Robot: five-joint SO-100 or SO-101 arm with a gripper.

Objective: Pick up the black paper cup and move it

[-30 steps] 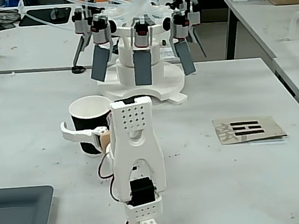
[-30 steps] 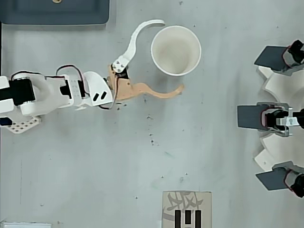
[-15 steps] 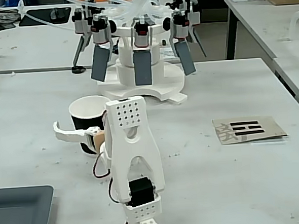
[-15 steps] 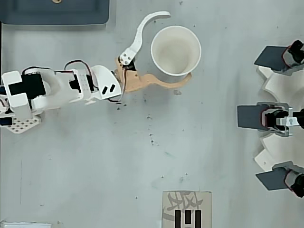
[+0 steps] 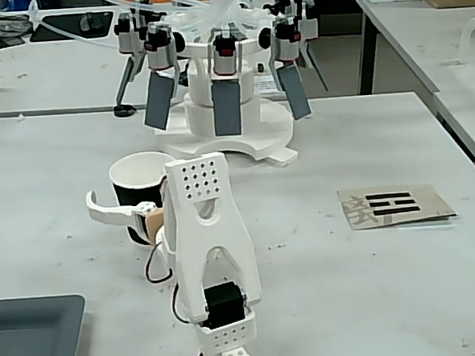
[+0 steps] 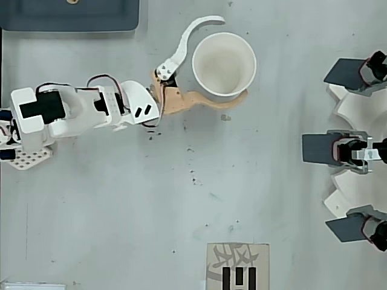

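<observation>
Since a second ago the arm has reached further along the table in the overhead view and swung slightly up-picture, so the gripper (image 6: 233, 57) that lay short of the cup now brackets it. Its jaws are still fairly wide open but closing around the cup. The white finger (image 6: 192, 33) curves round the upper left of the cup's rim in the overhead view, with a thin gap showing between them. The tan finger (image 6: 208, 101) runs along the lower side, its tip tucked under the rim's edge; whether it touches the cup wall cannot be told from above.

The cup (image 6: 224, 64) stands upright on the table (image 6: 181, 211), white inside showing from overhead. In the fixed view its black wall (image 5: 134, 196) shows to the left of the arm's perforated white link (image 5: 201, 220), which hides the cup's right part. The white finger (image 5: 110, 211) crosses in front of the cup there.

The arm (image 6: 84, 112) stretches from its base at the left edge of the overhead view towards the cup. A dark grey tray (image 6: 72, 18) lies at the top left of that view, well apart from the cup. A machine with grey paddles (image 5: 216, 90) stands at the far side of the table in the fixed view, beyond the cup. A cardboard card with black bars (image 5: 394, 205) lies to the right in the fixed view, well clear of the arm.
</observation>
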